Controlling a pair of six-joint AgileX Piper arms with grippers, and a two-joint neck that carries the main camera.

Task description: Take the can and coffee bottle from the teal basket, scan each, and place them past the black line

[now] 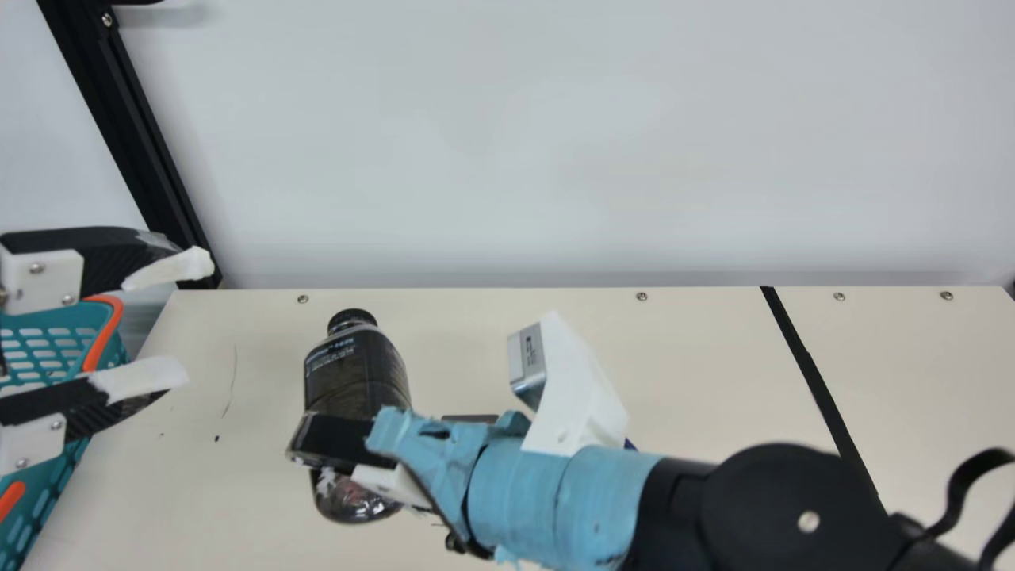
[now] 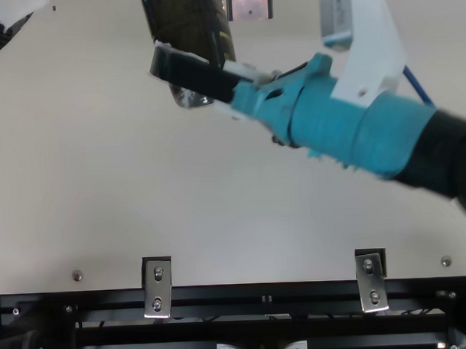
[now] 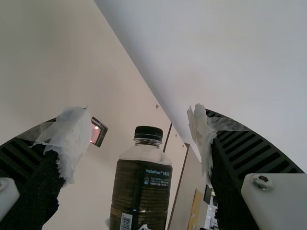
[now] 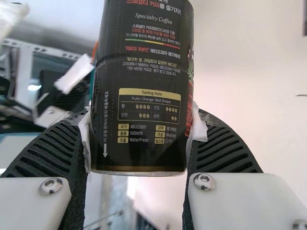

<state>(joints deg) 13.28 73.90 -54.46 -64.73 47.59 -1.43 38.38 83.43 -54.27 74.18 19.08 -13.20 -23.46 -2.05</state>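
Note:
My right gripper [image 1: 341,444] is shut on the dark coffee bottle [image 1: 357,377], held slightly tilted, cap up, left of the table's middle. In the right wrist view, the fingers of the right gripper [image 4: 141,127] press both sides of the bottle [image 4: 144,91]. At the far left, my left gripper [image 1: 189,321] stands open and empty over the edge of the teal basket [image 1: 67,317]. Between the spread fingers of the left gripper [image 3: 136,139], the left wrist view shows the bottle [image 3: 141,191] farther off. The black line [image 1: 813,381] crosses the table at the right.
A dark-framed scanner window [image 2: 250,5] with a pink glow lies on the table, close to the bottle in the top view. The right arm's blue-wrapped wrist [image 1: 563,492] spans the middle front. A pale wall [image 1: 515,143] rises behind the table's back edge.

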